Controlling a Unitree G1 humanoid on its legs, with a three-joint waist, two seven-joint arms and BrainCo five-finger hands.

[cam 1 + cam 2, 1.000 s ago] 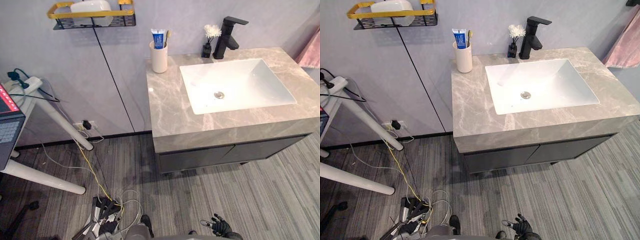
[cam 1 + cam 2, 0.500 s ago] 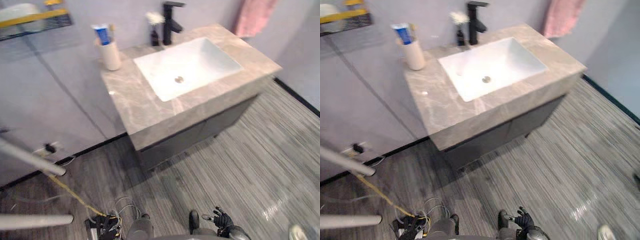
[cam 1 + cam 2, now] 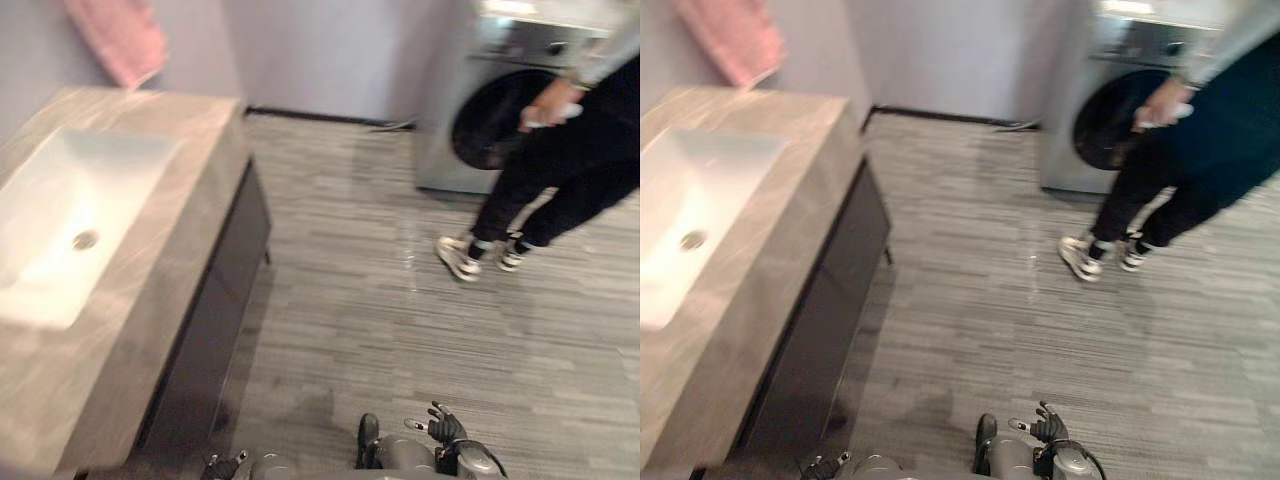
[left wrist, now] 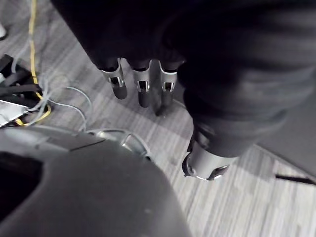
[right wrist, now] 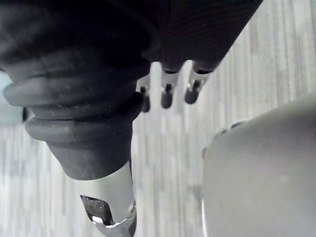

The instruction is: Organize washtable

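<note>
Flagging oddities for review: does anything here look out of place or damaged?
Nothing spilled or damaged. Left hand and right hand hang open over the floor, off the washtable; a person stands by the washing machine.

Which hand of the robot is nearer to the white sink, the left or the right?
Left. The left hand hangs low beside the washtable cabinet, on the side of the sink. The right hand hangs over the floor, farther from the sink.
</note>
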